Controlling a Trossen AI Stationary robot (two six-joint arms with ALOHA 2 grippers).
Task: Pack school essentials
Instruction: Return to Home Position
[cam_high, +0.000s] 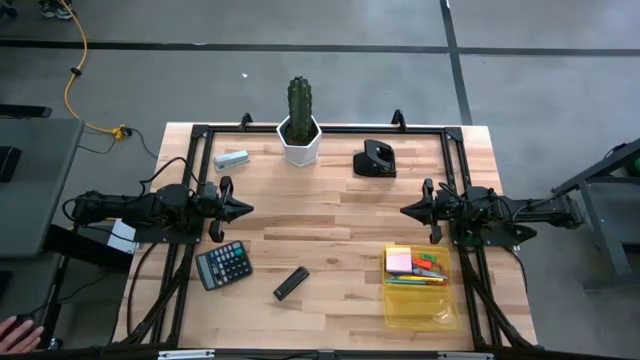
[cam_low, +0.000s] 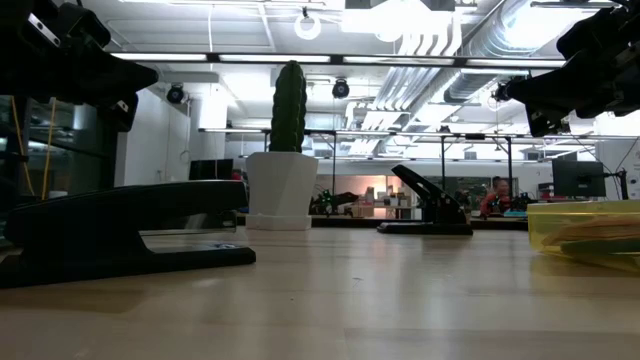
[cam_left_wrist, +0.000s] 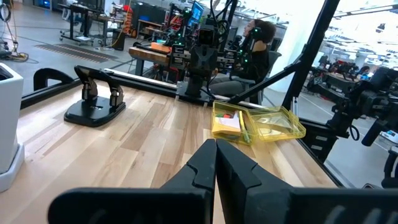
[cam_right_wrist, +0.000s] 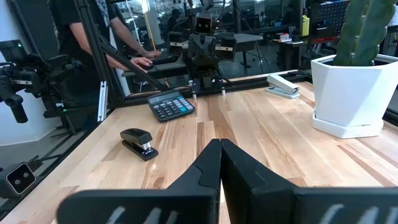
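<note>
We see the left gripper (cam_high: 246, 210) with its fingers (cam_left_wrist: 199, 168) clenched together on nothing. The right gripper (cam_high: 404, 211) is likewise closed and empty, its fingers (cam_right_wrist: 208, 165) meeting tip to tip. The two sets of fingertips point at each other, well apart, above the bare table (cam_high: 330, 225).

The yellow supply box (cam_high: 420, 308) lies near the right fingers, off to their side, and far across from the left fingers. The school essentials (cam_high: 415, 270) in it are gathered at the end closest to the right fingertips: a pink sticky-note pad (cam_high: 398, 261), small green and red pieces (cam_high: 432, 264) just beside it, and thin pens (cam_high: 415, 281) lying crosswise.

A white pot (cam_high: 299, 150) holding a cactus (cam_high: 299, 100) stands off to one side of the gap between the fingertips, well apart from both. A calculator (cam_high: 223, 266) and a black stapler (cam_high: 291, 283) lie outside the box, nearer the left fingers.
</note>
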